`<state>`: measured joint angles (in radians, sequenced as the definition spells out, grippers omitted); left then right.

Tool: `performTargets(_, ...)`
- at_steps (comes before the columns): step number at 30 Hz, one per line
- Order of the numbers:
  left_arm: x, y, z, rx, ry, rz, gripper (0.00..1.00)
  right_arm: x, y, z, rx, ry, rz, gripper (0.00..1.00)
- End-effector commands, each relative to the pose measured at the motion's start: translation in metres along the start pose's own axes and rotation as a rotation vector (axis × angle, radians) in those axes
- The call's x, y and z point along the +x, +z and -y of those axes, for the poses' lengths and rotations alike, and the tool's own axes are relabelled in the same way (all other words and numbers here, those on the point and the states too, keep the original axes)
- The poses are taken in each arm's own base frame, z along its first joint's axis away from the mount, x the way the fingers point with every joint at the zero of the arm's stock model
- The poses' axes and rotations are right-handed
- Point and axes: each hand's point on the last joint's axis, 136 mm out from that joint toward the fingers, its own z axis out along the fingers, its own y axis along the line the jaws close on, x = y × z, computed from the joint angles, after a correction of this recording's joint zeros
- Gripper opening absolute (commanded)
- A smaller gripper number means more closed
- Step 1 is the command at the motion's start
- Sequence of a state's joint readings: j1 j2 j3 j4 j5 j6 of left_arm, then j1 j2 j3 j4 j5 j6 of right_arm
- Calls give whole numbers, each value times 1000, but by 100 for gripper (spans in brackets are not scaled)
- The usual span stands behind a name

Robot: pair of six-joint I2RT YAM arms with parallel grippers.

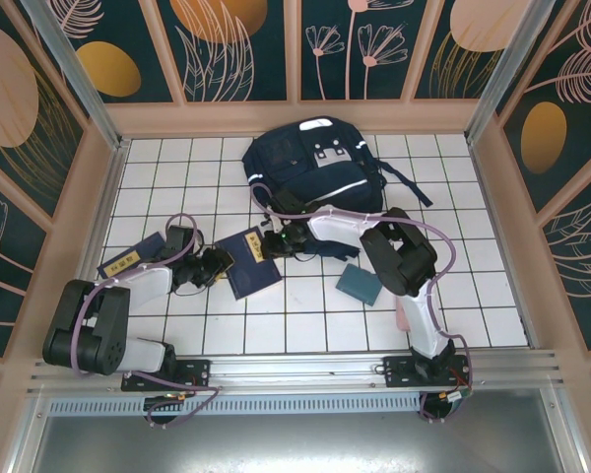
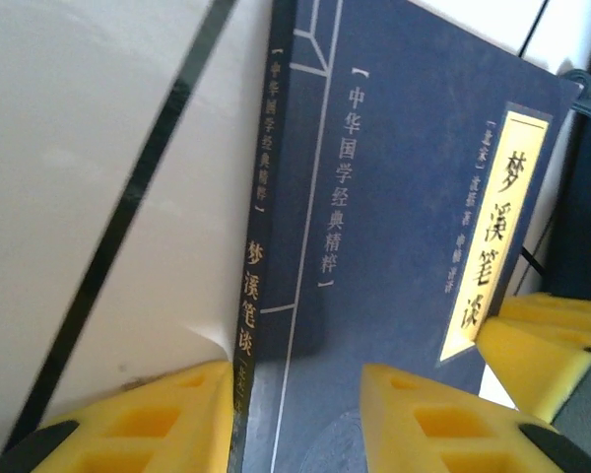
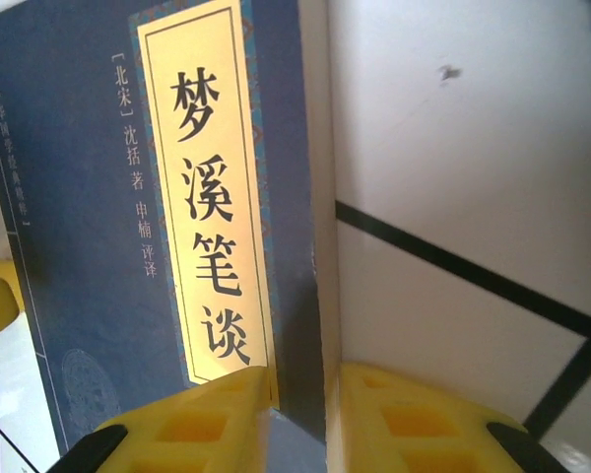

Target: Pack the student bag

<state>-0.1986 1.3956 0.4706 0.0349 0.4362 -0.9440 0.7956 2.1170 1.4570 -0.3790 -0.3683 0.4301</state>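
Straddling a flat navy book [image 1: 251,264] from its two long sides, both claws meet near the middle of the white tiled table [image 1: 453,296]; the left claw [image 1: 220,266] sits at the spine side, the right claw [image 1: 276,242] at the opposite page-edge side, near the book's far corner; in the left wrist view the yellow fingers [image 2: 148,419] stand partly apart with the spine between them, one against the spine and the other over the cover, and whether they pinch it cannot be told; in the right wrist view the fingers are partly apart, one over the cover and the other beside the book's open edge, so no grip is shown; the bag [image 1: 310,163] lies beyond the book, farther from the arm bases and a little to the right, close to the far wall; the book's long axis runs roughly near to far, towards the bag; the right claw is the nearer to the bag, so the carry would likely go away from the bases and slightly rightward; whether the bag's mouth is open cannot be told.
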Motion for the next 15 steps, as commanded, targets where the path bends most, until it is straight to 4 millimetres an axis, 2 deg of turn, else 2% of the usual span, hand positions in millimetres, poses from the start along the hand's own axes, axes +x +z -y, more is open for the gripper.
performTargets(1,13,-4,47,209,95,-86,38,7,10,-14,-90,8,-31,25)
performTargets(5,12,-20,73,306,148,-69,37,2,6,-15,-121,27,-19,25)
performTargets(9,11,-32,84,351,164,-44,38,-1,1,-16,-156,47,-8,27)
performTargets(15,13,-21,74,348,79,-68,46,-2,-1,-18,-202,73,-10,34)
